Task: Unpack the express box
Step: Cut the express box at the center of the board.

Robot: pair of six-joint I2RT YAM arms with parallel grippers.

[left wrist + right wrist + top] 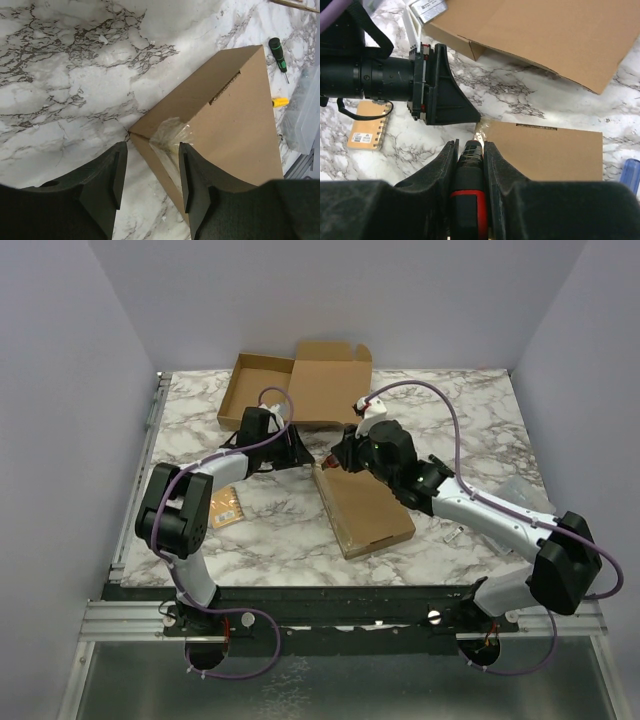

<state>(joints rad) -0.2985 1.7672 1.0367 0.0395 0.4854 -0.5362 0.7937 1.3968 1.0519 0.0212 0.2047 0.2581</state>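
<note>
Brown cardboard, flat and sealed, the express box (pixel 365 510) lies on the marble counter (pixel 270 540) just in front of the open carton (pixel 300 385). Clear tape (pixel 170 132) covers one corner. The left pincer (pixel 152 150) straddles that corner, released, while the right pincer (pixel 470 145) clenches a black-and-red tool (pixel 469 200).

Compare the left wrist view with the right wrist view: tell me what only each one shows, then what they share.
Only the left wrist view shows a green-handled screwdriver and a small yellow piece beyond the closed cardboard box.

Only the right wrist view shows the right gripper shut on a red-and-black tool, the open box and a spiral notebook.

Both show the closed cardboard box, the marble table and the left gripper, open at that box's corner.
</note>
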